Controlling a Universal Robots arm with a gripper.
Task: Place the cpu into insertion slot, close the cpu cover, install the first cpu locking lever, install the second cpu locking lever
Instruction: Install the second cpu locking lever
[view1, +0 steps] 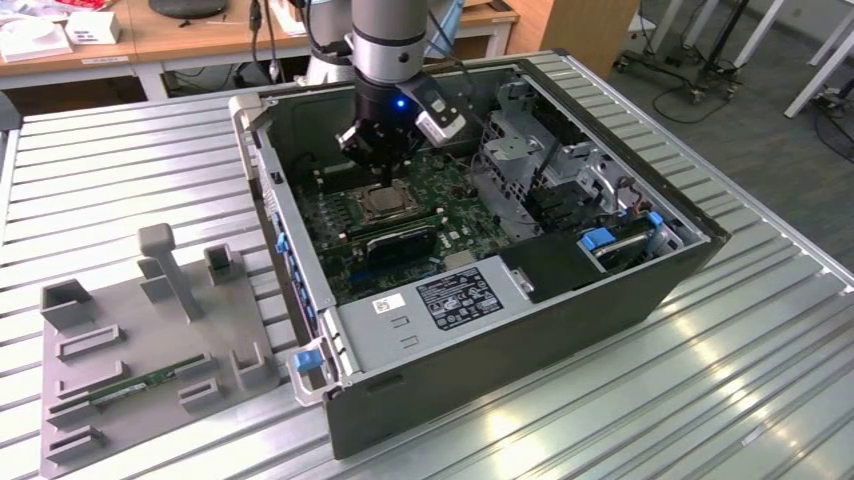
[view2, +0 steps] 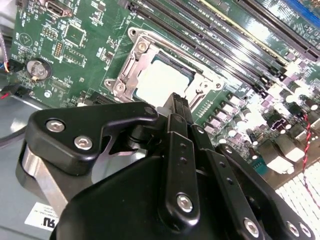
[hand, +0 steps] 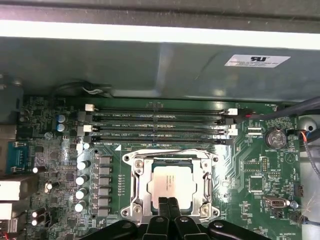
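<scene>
arm upright, gripper (hand: 168, 202) low over cpu (hand: 171, 186).

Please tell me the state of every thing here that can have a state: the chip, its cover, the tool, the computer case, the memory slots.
cpu: seated in the insertion slot.
cpu cover: closed, lying flat around the cpu.
tool: fingers together, holding nothing, tips at the cover's edge.
computer case: lying on its side, open.
memory slots: one filled, the others empty.
memory stick: resting in the grey holder, outside the case.
</scene>
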